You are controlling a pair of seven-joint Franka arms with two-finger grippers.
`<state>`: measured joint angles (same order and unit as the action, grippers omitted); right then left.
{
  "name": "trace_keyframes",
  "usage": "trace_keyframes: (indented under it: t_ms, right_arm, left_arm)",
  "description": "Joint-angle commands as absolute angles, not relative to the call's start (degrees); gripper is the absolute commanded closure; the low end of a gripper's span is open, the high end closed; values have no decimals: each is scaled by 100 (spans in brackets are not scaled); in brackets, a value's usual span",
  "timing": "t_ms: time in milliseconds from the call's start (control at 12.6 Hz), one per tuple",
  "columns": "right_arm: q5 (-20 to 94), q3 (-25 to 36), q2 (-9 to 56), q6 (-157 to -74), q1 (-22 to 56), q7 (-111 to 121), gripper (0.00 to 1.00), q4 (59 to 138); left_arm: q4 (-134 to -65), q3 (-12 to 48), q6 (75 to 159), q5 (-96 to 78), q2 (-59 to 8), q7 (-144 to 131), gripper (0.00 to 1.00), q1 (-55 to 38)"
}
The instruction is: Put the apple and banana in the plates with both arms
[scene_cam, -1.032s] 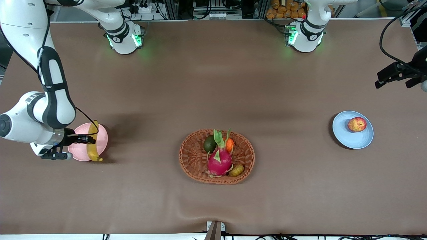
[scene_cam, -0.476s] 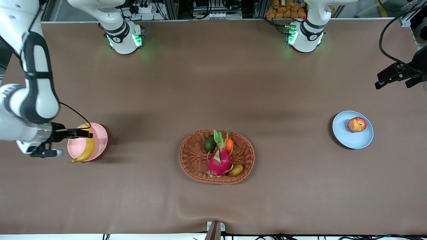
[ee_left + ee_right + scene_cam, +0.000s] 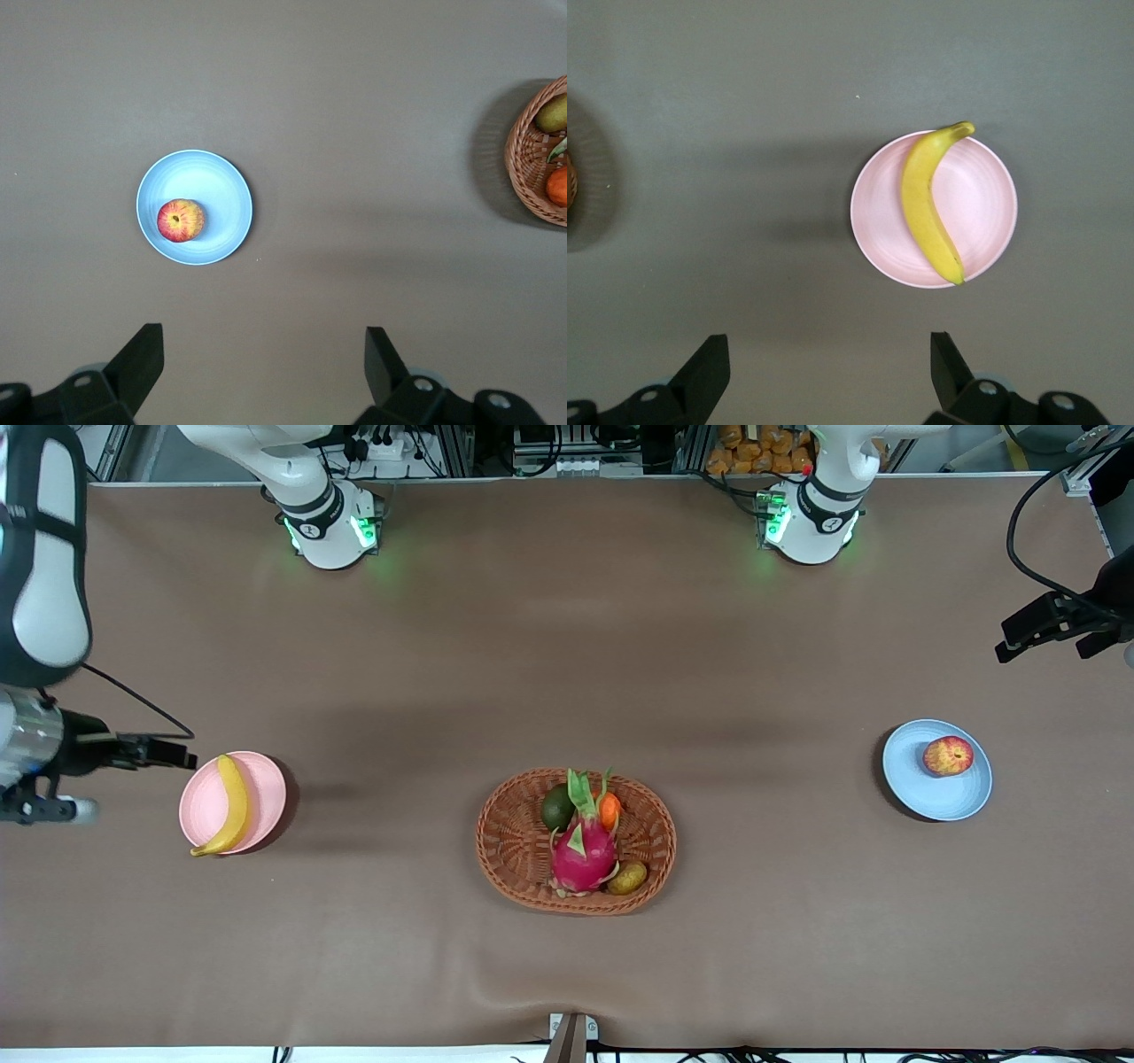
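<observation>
Banana (image 3: 229,806) overhanging the pink plate (image 3: 266,795) near the table's right-arm edge may roll off if jolted, apple (image 3: 947,755) sits on the blue plate (image 3: 921,793); right gripper (image 3: 828,367) and left gripper (image 3: 264,363) gape empty.

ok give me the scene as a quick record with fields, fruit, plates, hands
banana: lying on the pink plate, tips past the rim
apple: on the blue plate
wicker basket: between the plates, holding dragon fruit and other produce
right hand: open, empty, beside the pink plate
left hand: open, empty, at the left arm's end of the table
task: both fruits placed
</observation>
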<state>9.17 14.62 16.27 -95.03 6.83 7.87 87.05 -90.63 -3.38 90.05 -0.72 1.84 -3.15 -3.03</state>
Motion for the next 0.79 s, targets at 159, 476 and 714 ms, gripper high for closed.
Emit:
trace_keyframes:
  t_ms: [159, 476, 714]
  right_arm:
    - [193, 309, 432, -8764, -112, 606, 0, 8833]
    - [79, 202, 19, -8368, -211, 580, 0, 8842]
    - [62, 220, -193, -7972, -193, -183, 0, 8885]
  left_arm:
    - [-8982, -360, 8965, -62, 167, -413, 0, -352]
    - [-8991, -352, 8939, -62, 167, -404, 0, -352]
    - [-8991, -352, 8930, -62, 167, -404, 0, -352]
